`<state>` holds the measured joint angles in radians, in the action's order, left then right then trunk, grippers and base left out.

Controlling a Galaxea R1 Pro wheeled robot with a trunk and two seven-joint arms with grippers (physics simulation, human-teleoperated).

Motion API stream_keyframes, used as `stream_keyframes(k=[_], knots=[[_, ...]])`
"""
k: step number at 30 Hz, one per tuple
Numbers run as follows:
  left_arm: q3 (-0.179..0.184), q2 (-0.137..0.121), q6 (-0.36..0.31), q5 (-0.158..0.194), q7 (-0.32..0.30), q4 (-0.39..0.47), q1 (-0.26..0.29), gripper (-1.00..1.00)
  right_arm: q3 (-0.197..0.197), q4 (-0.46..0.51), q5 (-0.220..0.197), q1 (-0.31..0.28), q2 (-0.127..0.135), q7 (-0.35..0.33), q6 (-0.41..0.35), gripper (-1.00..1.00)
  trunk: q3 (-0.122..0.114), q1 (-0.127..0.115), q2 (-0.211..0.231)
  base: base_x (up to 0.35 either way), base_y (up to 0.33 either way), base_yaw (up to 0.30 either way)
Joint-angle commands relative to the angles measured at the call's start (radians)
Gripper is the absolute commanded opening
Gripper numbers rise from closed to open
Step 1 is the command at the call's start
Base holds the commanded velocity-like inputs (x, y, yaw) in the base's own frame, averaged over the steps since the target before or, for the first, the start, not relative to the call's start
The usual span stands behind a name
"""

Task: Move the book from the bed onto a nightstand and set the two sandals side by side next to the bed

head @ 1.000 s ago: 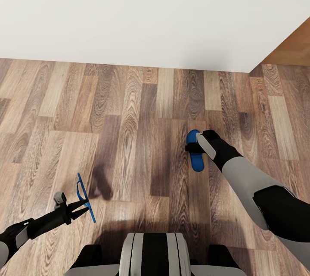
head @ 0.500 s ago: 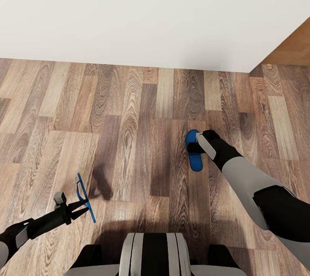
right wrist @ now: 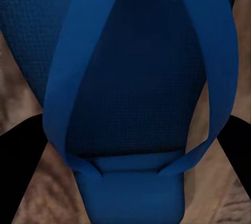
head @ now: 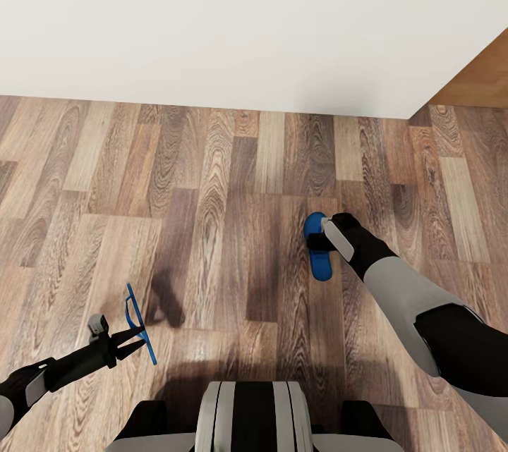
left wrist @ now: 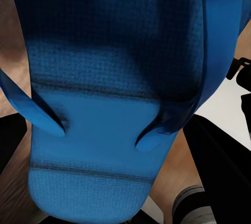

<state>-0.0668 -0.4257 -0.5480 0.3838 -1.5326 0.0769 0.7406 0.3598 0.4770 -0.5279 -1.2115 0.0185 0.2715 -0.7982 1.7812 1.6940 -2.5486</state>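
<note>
left gripper (head: 134,336) clamped on a blue sandal (head: 139,325) held edge-up at near left, right gripper (head: 319,240) closed on the other sandal (head: 318,249) lying flat, wood floor (head: 233,212)

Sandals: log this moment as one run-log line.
left end effector: shut on left sandal, edge-on | right end effector: shut on right sandal, flat | wood floor below

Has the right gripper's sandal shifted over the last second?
Yes, barely. The sandal in the right gripper has crept slightly to the left, judged against the floor planks. The view itself is unchanged.
</note>
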Motion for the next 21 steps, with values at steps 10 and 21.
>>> stream_keyframes(k=[10,21], knots=[[-0.007,0.000,-0.010,-0.008,-0.004,0.000,0.000,-1.00,0.007,0.002,-0.003,0.000,0.001,0.008,-0.002,-1.00,0.001,0.000,0.000,0.000,0.000,0.000],[-0.007,-0.001,-0.010,-0.008,-0.003,0.000,0.000,-1.00,0.005,0.002,-0.003,0.000,0.000,0.008,-0.003,-1.00,0.001,0.000,0.000,0.000,0.000,0.000]])
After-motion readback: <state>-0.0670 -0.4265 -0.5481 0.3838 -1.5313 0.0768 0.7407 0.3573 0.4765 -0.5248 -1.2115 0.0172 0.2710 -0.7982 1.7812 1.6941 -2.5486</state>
